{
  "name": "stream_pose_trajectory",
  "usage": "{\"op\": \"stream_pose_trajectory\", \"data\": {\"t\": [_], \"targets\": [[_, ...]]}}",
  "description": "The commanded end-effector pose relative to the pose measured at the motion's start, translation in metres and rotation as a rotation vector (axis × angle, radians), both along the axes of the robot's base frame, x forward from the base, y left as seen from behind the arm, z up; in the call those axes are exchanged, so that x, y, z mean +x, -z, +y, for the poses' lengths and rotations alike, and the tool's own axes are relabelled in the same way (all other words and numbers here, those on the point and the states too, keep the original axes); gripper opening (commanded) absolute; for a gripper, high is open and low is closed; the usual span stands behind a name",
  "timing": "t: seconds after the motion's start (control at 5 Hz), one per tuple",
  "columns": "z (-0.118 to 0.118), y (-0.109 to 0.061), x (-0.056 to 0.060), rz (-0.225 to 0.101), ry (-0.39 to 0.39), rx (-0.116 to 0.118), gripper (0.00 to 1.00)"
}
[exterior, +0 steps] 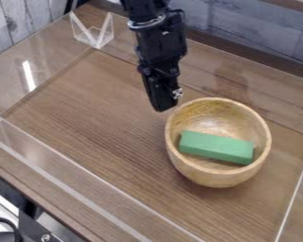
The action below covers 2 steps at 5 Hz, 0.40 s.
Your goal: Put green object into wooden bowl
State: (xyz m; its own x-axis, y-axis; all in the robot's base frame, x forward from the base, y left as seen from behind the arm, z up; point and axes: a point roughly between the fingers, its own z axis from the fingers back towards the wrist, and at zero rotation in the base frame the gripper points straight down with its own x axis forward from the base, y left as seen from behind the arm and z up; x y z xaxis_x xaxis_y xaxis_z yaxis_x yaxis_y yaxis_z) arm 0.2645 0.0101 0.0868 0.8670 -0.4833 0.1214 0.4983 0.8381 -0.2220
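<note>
End effector (166, 100): one, black, pointing steeply downward, tip just beside the upper-left rim of the wooden bowl. It holds nothing. Finger spacing cannot be told from this view; the tips read as one dark mass.

Green object (216, 147): one, flat rectangular block, lying inside the bowl's hollow toward the near side, apart from the end effector.

Wooden bowl (193, 168): one, round, light tan, upright on the worktop (79, 123), right of centre.

Clear barrier panels (41, 165): several, standing along the worktop edges; exact count uncertain.

Clear folded stand (91, 33): one, at the far edge behind the arm.

Status, judged: the block already sits in the bowl, and the step in hand appears to be approaching to grasp it.

Handling note: stay clear of the rim while moving in toward the block, so the tip neither nudges the bowl nor tips it; keep clear of the barrier panels.
</note>
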Motion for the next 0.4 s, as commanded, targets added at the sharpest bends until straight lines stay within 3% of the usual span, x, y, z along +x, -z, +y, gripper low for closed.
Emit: {"op": "stream_pose_trajectory", "data": {"t": [0.0,0.2], "targets": [[0.0030,-0.0193,0.0081,-0.073,-0.042,0.029,1.00],[0.0019,-0.0242,0.0097,-0.091,-0.083,0.051,1.00]]}}
